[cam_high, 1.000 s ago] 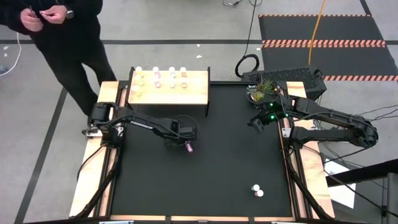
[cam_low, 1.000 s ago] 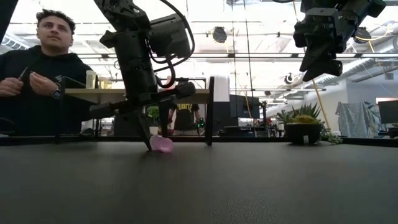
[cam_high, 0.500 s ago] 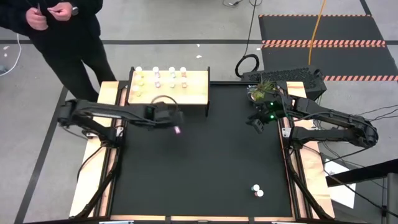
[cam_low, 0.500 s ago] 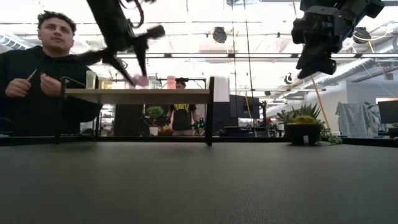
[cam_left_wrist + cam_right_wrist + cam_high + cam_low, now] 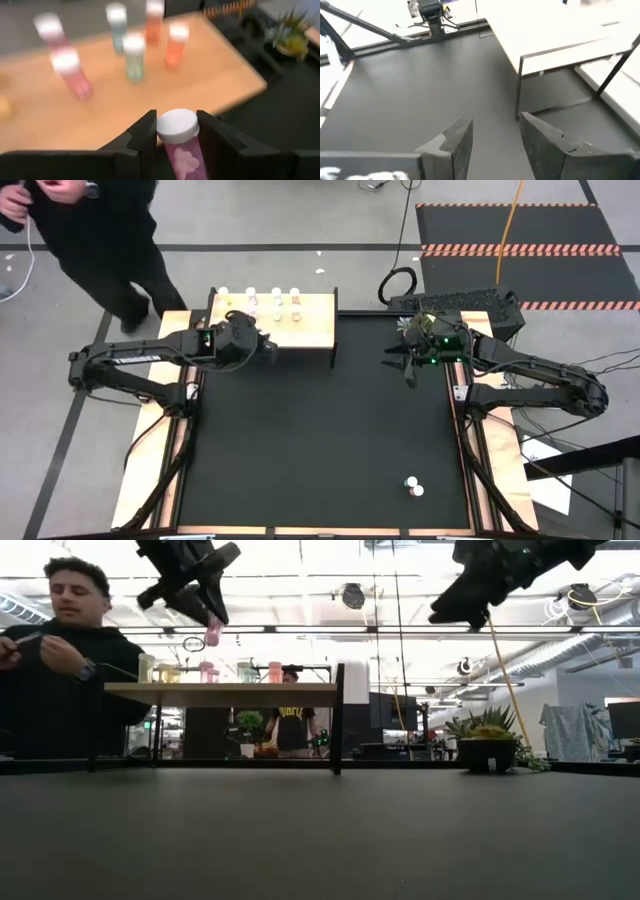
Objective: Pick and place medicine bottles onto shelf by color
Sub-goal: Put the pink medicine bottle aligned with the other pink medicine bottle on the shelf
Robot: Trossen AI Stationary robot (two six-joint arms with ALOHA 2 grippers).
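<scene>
While two bottles (image 5: 412, 486) sit by themselves on the black table (image 5: 320, 440) at the near edge, well apart from everything else, the real action is farther back. The left gripper (image 5: 175, 137) has its fingers clamped on a pink bottle (image 5: 181, 150) just under the white cap, holding it up in the air over the near edge of the shelf (image 5: 310, 332). From table height the bottle hangs cap-up above the board, clear of it, so I'd guess it's being carried high to clear the frame before coming down.

On the shelf the bottles already placed (image 5: 134, 56) stand upright in little groups, pinkish ones (image 5: 70, 75) toward one side, orange ones (image 5: 175, 45) toward the other, so the pink one probably belongs with the pink bunch.

The right gripper (image 5: 495, 142) hovers over the table's far right side, fingers apart and holding nothing, near the potted plant (image 5: 420, 325). A person (image 5: 90, 230) stands beyond the far left corner.
</scene>
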